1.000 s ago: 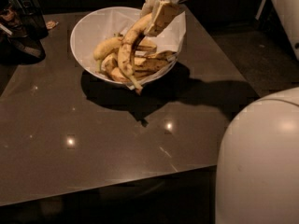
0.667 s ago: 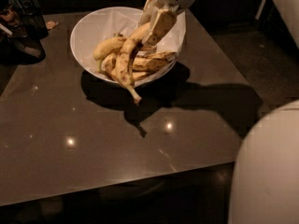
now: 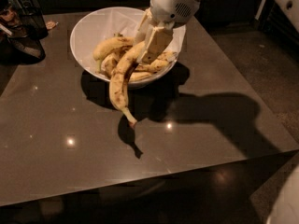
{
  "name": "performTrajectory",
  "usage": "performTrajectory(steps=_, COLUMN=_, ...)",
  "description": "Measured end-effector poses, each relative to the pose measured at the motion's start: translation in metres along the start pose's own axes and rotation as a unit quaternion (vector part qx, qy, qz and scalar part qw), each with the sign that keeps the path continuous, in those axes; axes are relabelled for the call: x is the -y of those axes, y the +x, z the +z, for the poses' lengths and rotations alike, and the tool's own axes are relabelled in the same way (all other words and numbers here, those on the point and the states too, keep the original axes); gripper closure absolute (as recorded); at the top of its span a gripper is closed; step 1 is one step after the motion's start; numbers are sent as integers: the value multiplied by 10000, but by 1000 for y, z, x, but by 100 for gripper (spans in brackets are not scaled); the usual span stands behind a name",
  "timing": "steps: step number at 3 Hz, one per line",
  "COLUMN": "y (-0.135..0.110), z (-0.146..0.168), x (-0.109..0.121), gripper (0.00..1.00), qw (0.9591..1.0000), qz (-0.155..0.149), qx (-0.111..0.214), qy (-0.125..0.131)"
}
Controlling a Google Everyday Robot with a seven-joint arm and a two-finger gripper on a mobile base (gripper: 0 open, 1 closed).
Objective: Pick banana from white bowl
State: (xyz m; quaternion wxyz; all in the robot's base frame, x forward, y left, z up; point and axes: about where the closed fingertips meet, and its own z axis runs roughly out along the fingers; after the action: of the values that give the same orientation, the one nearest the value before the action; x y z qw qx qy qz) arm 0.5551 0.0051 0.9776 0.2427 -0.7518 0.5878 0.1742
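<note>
The gripper (image 3: 145,50) hangs over the right half of the white bowl (image 3: 88,22) and is shut on the upper end of the banana (image 3: 119,83). The banana is long, yellow and brown-speckled. It hangs down from the fingers (image 3: 156,43) over the bowl's front rim, its thin stem end (image 3: 132,122) pointing down above the table. Several other yellow bananas (image 3: 108,46) lie in the bowl on the white paper lining.
The bowl stands at the back of a dark glossy table (image 3: 70,162). Dark containers and clutter (image 3: 23,22) stand at the table's back left corner. The table's right edge (image 3: 247,87) drops to the floor.
The gripper has come down with the banana. The banana has come forward and now hangs over the bowl's front rim.
</note>
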Motion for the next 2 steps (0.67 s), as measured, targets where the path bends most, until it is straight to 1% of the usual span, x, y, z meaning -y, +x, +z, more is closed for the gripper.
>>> performTrajectory(steps=1, y=-23, z=3, x=-53, gripper=100, qw=9997, qz=-47, qx=235, qy=-49)
performTrajectory(steps=2, y=-23, z=8, x=-58, gripper=100, qw=9997, qz=-36, qx=236, qy=-111)
